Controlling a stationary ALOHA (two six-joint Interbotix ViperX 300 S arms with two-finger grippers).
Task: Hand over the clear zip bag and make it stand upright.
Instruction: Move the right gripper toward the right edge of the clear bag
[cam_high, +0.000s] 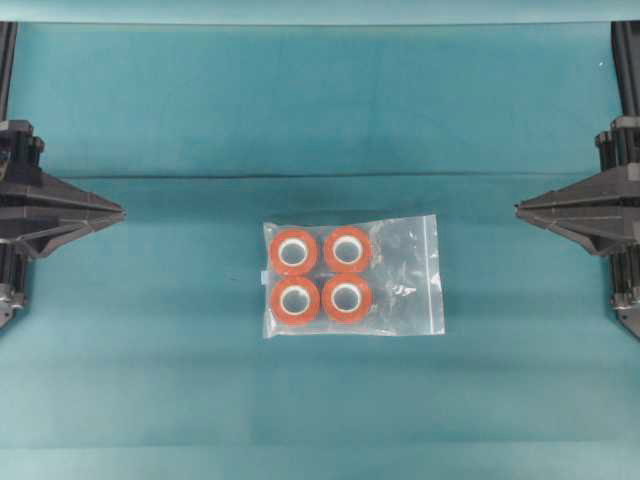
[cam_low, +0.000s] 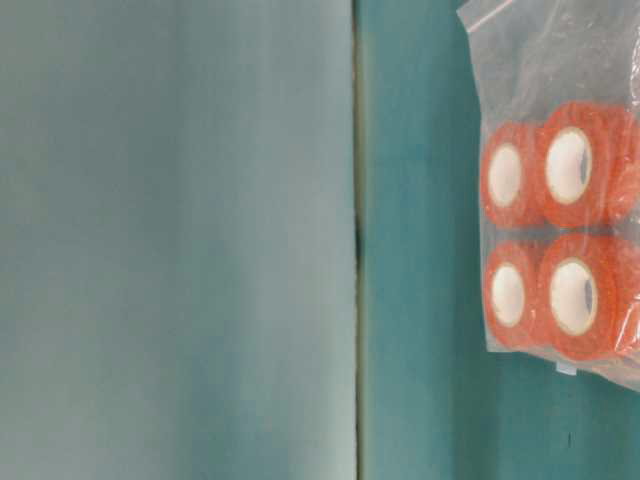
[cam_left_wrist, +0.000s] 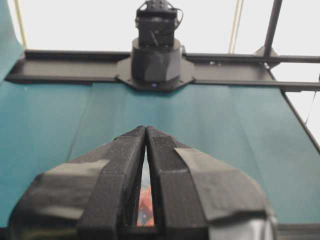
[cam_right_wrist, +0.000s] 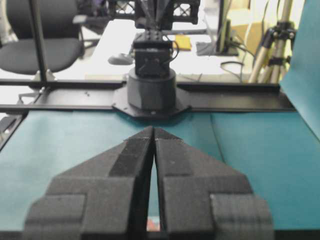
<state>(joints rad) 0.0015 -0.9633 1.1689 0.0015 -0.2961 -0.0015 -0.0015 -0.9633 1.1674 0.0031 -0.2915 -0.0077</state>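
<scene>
1. Two grippers in view, both narrow: left gripper (cam_high: 122, 212) has its fingertips meeting at the tip, nothing between them; right gripper (cam_high: 518, 210) likewise, tips together, holding nothing.
2. Left wrist view: left gripper (cam_left_wrist: 145, 129) points across the surface (cam_left_wrist: 50, 125) toward the opposite arm's base (cam_left_wrist: 155, 62); only a thin slit between the jaws further back, with a blurry orange patch visible through it.
3. Right wrist view: right gripper (cam_right_wrist: 153, 130) mirrors that, aimed at the other arm base (cam_right_wrist: 151, 82); jaws pressed together at the tip.
4. Overhead: both grippers sit at the far left and right edges, level, pointing inward at each other, well apart from the bag.
5. Clear zip bag (cam_high: 400, 275) lies flat on the teal surface (cam_high: 150, 120) near centre, between the two grippers and a bit nearer the bottom of the overhead view than their tips. Neither gripper touches it.
6. Four orange-red tape rolls (cam_high: 321, 275) with white cores sit in a 2x2 group in the bag's left half; right half is crinkled plastic only. Zip strip runs along the right short edge.
7. Table-level view: clear zip bag (cam_low: 520, 60) appears at the right edge, rolls (cam_low: 550, 235) facing the camera; a blurred pale-teal panel (cam_low: 170, 240) fills the left half.
</scene>
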